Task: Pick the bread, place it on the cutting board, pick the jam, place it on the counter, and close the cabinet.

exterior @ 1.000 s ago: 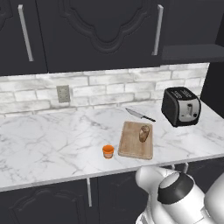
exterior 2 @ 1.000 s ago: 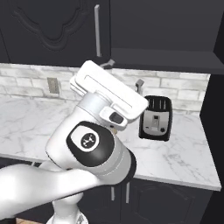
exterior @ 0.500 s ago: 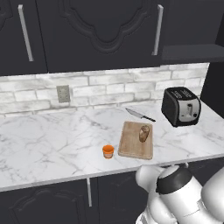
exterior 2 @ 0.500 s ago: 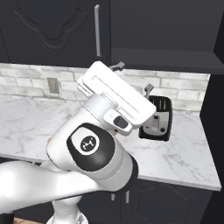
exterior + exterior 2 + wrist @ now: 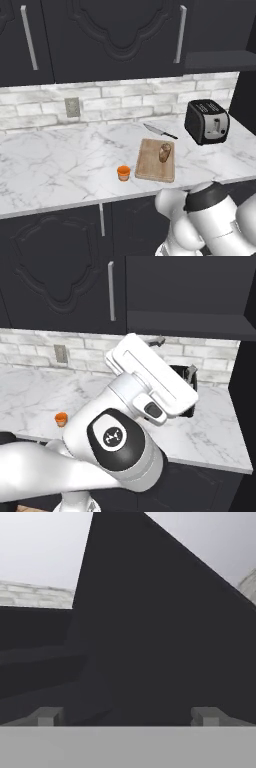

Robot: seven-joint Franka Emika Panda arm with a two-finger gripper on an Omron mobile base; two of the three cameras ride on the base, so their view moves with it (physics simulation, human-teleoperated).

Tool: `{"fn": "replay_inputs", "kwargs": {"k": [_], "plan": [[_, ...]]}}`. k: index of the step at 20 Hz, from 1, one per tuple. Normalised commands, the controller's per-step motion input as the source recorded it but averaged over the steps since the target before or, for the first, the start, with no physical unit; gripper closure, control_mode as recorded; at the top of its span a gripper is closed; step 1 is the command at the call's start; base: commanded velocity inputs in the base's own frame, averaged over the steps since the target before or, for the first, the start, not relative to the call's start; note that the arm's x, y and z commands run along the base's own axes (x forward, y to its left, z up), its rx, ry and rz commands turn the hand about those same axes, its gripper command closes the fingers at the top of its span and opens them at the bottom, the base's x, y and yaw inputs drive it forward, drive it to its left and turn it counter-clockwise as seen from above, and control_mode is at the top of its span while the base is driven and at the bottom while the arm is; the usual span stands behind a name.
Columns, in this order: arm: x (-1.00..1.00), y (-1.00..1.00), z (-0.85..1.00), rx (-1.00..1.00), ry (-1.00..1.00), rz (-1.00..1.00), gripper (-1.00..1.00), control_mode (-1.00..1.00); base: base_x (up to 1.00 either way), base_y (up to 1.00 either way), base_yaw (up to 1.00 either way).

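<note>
The bread stands upright on the wooden cutting board. The orange jam jar sits on the white marble counter just left of the board, and the jam is also small at the left of the right base view. My gripper is raised in front of the toaster, level with the tiled wall, with its jaws open and nothing between them. In the hand view the gripper faces a dark cabinet panel close ahead. The cabinet doors on the left are shut; an open shelf shows at the right.
A black toaster stands at the counter's right end. A knife lies behind the board. A wall socket sits in the tiled backsplash. A tall dark panel bounds the right side.
The hand has swung to the right in the right base view and now covers most of the toaster. The elbow has shifted right in the left base view. Bread and jam have not moved.
</note>
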Motion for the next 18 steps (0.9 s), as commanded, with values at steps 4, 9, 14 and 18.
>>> {"fn": "replay_inputs", "kwargs": {"k": [4,9,14,18], "plan": [[-0.46,-0.32,0.0,-0.04,0.06,-0.02,-1.0,-1.0,0.0,0.0,0.0],[-0.45,-0.3,0.0,-0.09,0.03,-0.03,-1.0,-1.0,0.0,0.0,0.0],[-0.3,-0.28,0.0,-0.04,0.04,-0.02,-1.0,-1.0,0.0,0.0,0.0],[-0.02,-0.16,0.0,0.02,0.03,0.01,-1.0,-1.0,0.0,0.0,0.0]]}}
